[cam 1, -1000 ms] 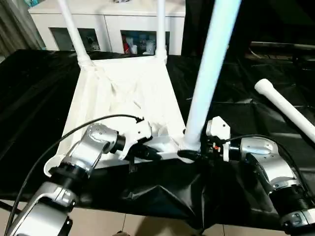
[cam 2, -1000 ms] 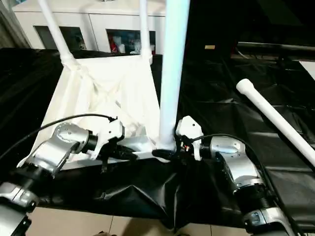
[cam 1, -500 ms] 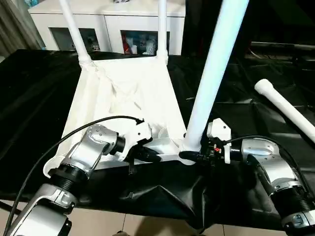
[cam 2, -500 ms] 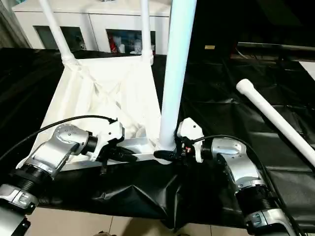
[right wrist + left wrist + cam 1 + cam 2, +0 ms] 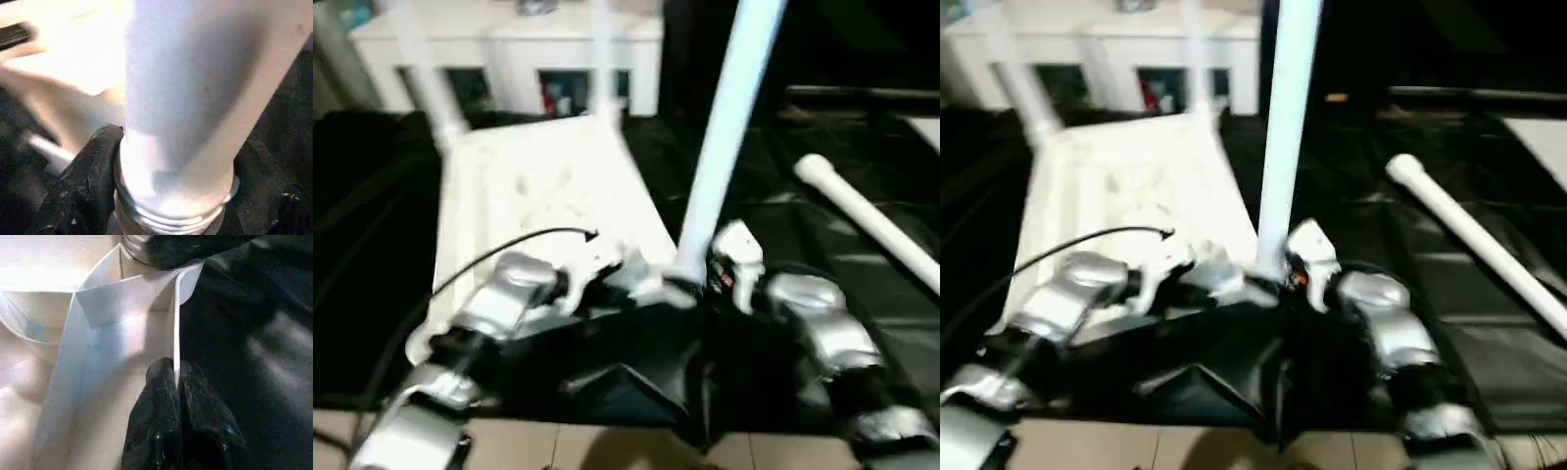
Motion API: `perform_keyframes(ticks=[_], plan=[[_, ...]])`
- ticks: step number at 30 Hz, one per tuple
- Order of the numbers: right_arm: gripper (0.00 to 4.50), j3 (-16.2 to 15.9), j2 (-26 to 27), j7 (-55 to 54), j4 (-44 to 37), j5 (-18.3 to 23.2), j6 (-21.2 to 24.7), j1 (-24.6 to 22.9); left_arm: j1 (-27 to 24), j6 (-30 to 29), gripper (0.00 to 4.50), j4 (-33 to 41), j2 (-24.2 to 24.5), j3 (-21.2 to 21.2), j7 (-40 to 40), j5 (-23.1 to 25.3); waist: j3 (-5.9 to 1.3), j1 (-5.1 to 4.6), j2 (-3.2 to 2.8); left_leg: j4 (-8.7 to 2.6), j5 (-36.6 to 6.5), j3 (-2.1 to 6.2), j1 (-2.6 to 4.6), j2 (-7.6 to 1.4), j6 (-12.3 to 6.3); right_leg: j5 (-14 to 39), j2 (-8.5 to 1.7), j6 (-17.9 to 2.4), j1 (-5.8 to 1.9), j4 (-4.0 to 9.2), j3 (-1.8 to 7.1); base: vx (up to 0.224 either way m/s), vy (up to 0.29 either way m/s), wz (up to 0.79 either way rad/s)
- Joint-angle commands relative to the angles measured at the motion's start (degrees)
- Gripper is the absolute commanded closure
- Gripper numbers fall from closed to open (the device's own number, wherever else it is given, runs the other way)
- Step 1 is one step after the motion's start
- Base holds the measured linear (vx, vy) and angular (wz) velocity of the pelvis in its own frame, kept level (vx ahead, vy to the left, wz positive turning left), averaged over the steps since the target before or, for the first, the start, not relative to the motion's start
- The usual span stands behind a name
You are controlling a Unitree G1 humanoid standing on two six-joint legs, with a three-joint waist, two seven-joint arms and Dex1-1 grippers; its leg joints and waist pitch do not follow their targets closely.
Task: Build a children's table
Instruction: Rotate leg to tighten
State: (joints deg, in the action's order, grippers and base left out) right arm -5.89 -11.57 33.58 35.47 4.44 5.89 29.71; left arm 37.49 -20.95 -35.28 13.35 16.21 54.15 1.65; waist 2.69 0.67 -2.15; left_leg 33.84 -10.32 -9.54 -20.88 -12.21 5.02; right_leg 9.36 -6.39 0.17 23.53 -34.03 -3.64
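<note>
White tabletop [image 5: 538, 196] upside down at centre left, near rim pinched by left gripper [image 5: 175, 382]. Right gripper [image 5: 171, 196] clamped round base of upright leg [image 5: 720, 147]; spare leg [image 5: 871, 230] at right.

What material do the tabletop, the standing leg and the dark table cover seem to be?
Tabletop: likely moulded white plastic, thin rim wall, smooth satin finish. Standing leg: white tube, probably plastic, with a ridged base. Dark cover: thin black sheet, perhaps plastic film; it creases and shines.
</note>
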Motion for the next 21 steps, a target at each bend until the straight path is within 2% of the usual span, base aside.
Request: perform_keyframes(ticks=[1,2,4,5,7,8,9,11,16,17,20,21], plan=[[1.78,0.4,1.6,-7.8,6.4,-2.2,4.7,-0.1,1.5,-2.6,4.5,-1.9,-2.3,-0.8,-4.3,0.2,-3.06,0.0,0.56,-4.41,-19.3,-0.51,0.01,0.78,-0.22,29.4,-0.68,-7.2,-2.42,5.48,0.7,0.0,0.0,0.0],[1.78,1.1,3.4,-12.3,8.8,-2.3,5.2,1.3,2.9,-3.5,4.5,-4.5,-4.1,-1.4,-8.0,0.6,-3.02,-0.26,0.62,-4.29,-20.9,-0.48,0.4,0.84,-0.21,31.3,-0.62,-6.7,-2.04,5.89,0.53,0.0,0.0,0.0],[1.78,1.4,4.0,-14.1,9.8,-2.4,5.2,1.9,3.4,-3.5,4.5,-5.6,-4.8,-1.6,-9.4,0.7,-3.0,-0.66,0.63,-4.29,-22.7,-0.27,0.45,0.97,-0.2,33.4,-0.57,-5.8,-1.99,6.34,0.14,0.0,0.0,0.0],[1.78,2.0,5.0,-16.3,11.2,-2.4,5.0,2.9,4.3,-3.3,4.5,-7.3,-5.8,-2.1,-11.5,0.6,-3.17,-0.65,0.54,-4.48,-22.9,-0.09,0.3,0.86,-0.49,32.5,-0.66,-5.5,-2.26,6.37,0.01,0.0,0.0,0.0],[1.78,2.6,7.4,-21.0,14.4,-3.0,4.8,5.5,6.5,-2.0,4.5,-11.1,-8.1,-3.1,-16.1,0.8,-3.12,-1.01,0.36,-4.72,-23.8,0.02,0.25,0.82,-0.71,31.4,-0.48,-5.9,-2.17,6.54,-0.3,0.0,0.0,0.0],[1.78,2.5,7.7,-21.5,15.0,-3.3,4.6,6.0,6.8,-1.8,4.5,-11.6,-8.2,-3.1,-16.5,1.0,-3.12,-1.15,0.38,-4.6,-25.3,0.17,0.57,0.98,-0.42,32.1,-0.5,-5.7,-1.98,6.75,-0.48,0.0,0.0,0.0],[1.78,2.7,8.2,-21.2,15.5,-3.0,4.2,6.4,7.0,-1.6,4.5,-11.9,-8.4,-3.1,-16.7,1.1,-3.09,-1.28,0.5,-4.62,-26.2,0.16,0.71,0.99,-0.9,31.7,-0.52,-5.9,-1.9,7.0,-0.5,0.0,0.0,0.0],[1.78,3.4,9.2,-18.5,15.8,-1.4,2.9,7.0,7.2,-0.8,4.5,-11.9,-8.3,-2.5,-16.2,1.7,-3.14,-1.51,0.28,-4.88,-27.1,0.35,0.5,0.8,-1.45,30.7,-0.61,-6.2,-2.2,6.97,-0.6,0.0,0.0,0.0],[1.78,4.2,10.3,-14.6,14.9,0.8,-0.6,7.5,7.2,0.3,4.5,-11.9,-7.7,-2.0,-14.6,2.1,-3.29,-1.53,0.4,-5.05,-25.7,0.2,0.22,0.65,-2.15,26.0,-0.84,-8.7,-2.49,6.5,-0.16,0.0,0.0,0.0],[1.22,4.5,10.3,-14.3,14.7,1.1,-1.2,7.5,7.1,0.4,4.5,-11.8,-7.5,-2.0,-14.2,2.0,-3.32,-1.5,0.45,-5.04,-25.2,0.11,0.14,0.64,-2.32,25.4,-0.84,-9.1,-2.54,6.4,-0.09,0.0,0.0,0.0],[1.02,5.5,10.0,-12.7,13.8,2.2,-3.2,7.6,7.1,1.5,4.5,-12.0,-6.7,-1.6,-12.6,1.9,-3.39,-1.32,0.47,-4.96,-24.3,-0.06,0.23,0.63,-2.97,24.8,-0.98,-9.8,-2.56,6.33,0.08,0.0,0.0,0.0],[1.02,5.7,9.6,-11.8,13.2,2.5,-3.9,7.6,7.0,1.6,4.5,-11.9,-6.4,-1.5,-12.0,1.8,-3.37,-1.44,0.46,-5.13,-23.4,0.05,-0.17,0.57,-2.95,24.4,-0.97,-9.8,-2.86,6.14,0.03,0.0,0.0,0.0]])
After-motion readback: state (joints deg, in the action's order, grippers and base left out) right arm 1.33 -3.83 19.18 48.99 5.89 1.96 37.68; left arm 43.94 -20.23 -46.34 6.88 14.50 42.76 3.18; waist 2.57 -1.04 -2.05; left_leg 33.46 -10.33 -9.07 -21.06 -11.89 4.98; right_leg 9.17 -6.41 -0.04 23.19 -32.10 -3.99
